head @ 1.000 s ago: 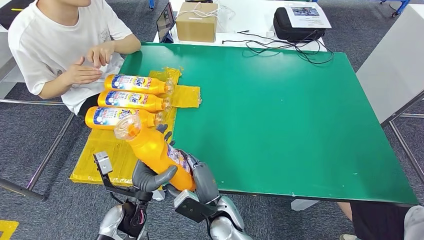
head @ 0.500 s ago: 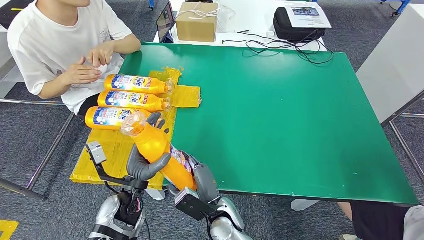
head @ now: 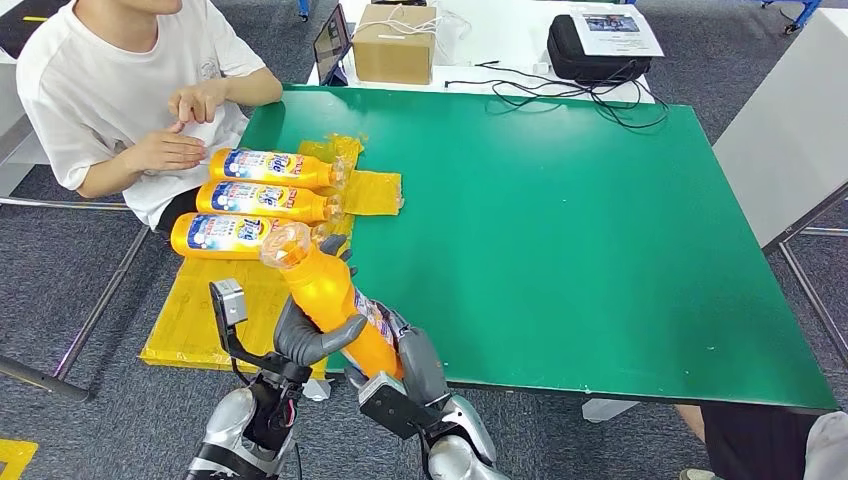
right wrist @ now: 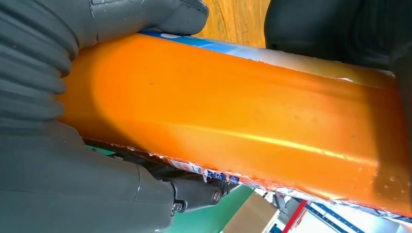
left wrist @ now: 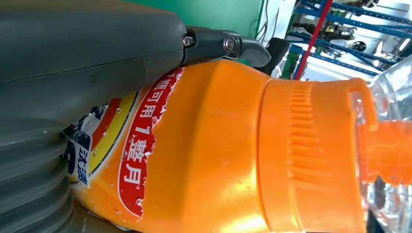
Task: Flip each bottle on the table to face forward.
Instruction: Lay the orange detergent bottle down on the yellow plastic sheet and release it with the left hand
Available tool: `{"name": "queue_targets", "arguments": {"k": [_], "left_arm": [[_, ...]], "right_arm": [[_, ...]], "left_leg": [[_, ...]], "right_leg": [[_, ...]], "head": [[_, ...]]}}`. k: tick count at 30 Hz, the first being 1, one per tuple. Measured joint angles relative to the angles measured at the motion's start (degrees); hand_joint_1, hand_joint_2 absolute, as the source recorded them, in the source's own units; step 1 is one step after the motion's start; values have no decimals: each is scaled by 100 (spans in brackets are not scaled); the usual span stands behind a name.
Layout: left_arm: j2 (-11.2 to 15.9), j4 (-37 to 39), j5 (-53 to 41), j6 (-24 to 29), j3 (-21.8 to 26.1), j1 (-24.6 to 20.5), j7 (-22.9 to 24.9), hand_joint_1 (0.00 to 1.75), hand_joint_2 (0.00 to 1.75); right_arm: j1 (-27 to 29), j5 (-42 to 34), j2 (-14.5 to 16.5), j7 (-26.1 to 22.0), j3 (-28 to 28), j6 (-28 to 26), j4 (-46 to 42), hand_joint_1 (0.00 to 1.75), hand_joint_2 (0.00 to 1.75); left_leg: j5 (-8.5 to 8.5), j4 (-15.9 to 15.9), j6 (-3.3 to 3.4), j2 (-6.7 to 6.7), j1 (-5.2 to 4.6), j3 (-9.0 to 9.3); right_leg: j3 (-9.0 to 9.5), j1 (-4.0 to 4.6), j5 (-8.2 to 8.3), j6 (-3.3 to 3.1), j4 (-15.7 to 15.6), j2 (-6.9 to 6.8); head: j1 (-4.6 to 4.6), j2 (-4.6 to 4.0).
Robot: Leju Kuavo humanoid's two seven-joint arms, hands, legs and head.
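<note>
Green table (head: 560, 230) ahead, both hands, left (head: 312, 338) and right (head: 410, 358), wrap one orange bottle (head: 330, 295) aloft, probably turning its label forward.

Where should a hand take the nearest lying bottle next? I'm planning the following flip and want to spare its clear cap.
Grip the nearest lying bottle around its labelled mid-body, coming from above. It lies flat on the yellow sheet beside the middle bottle, so its far side is crowded, and the held bottle overhangs its cap end.
</note>
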Motion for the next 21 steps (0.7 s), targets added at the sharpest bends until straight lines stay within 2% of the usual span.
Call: {"name": "queue_targets", "arguments": {"k": [1, 4, 6, 7, 8, 10, 11, 12, 18, 21], "left_arm": [[3, 15, -13, 4, -17, -1, -4, 41, 175], [5, 70, -23, 7, -51, -24, 20, 168, 175], [2, 138, -25, 7, -80, -71, 55, 175, 175], [-2, 176, -28, 16, -100, -102, 67, 175, 175], [-10, 217, -37, 42, -121, -137, 75, 175, 175], [-50, 328, -83, 166, -175, -230, 87, 175, 175], [-79, 395, -116, 248, -212, -287, 91, 175, 175], [-109, 459, -149, 328, -249, -342, 84, 175, 175], [-177, 614, -310, 584, -387, -568, -10, 175, 175], [-146, 623, -652, 881, -405, -679, -166, 175, 175]], "right_arm": [[14, 0, -10, 8, -3, 1, -22, 175, 175], [31, -15, -29, 1, -19, -12, -52, 175, 175], [32, -32, -36, -27, -54, -54, -55, 175, 175], [32, -36, -44, -42, -73, -83, -56, 166, 175], [35, -37, -55, -53, -92, -118, -63, 122, 175], [53, -36, -92, -61, -133, -194, -114, 35, 87], [67, -35, -115, -62, -154, -237, -156, 0, 44], [81, -34, -133, -63, -173, -285, -202, 0, 0], [108, -13, -144, -115, -260, -581, -382, 0, 0], [96, -33, -85, -233, -300, -782, -401, 0, 0]], "left_leg": [[0, 0, 0, 0, 0, 0], [0, 0, 0, -1, 0, -1], [0, 0, 0, -3, 0, -1], [0, 0, 0, -5, 0, -2], [0, 0, 0, -5, 0, -1], [1, 0, 1, -9, -1, -1], [1, 1, 1, -13, -1, -2], [1, 1, 1, -17, -1, -2], [1, 1, 2, -20, -2, -2], [1, 0, 1, -21, 0, -4]], "right_leg": [[0, 0, 0, 0, 0, 0], [-1, 0, 0, 0, 0, 0], [0, 0, 0, 0, 0, -2], [0, 0, 0, 0, 0, -2], [0, 0, 0, 0, 0, -3], [1, -1, 0, 0, 0, -5], [2, -1, 1, 1, 0, -7], [3, -1, 1, 1, 0, -8], [3, 0, 2, 1, 0, -8], [3, 1, 1, 1, 2, -8]], "head": [[-1, 0], [-1, 0], [-1, 0], [-1, 0], [-1, 0], [-1, 0], [0, 0], [1, 0], [-1, 0], [-1, 0]]}}
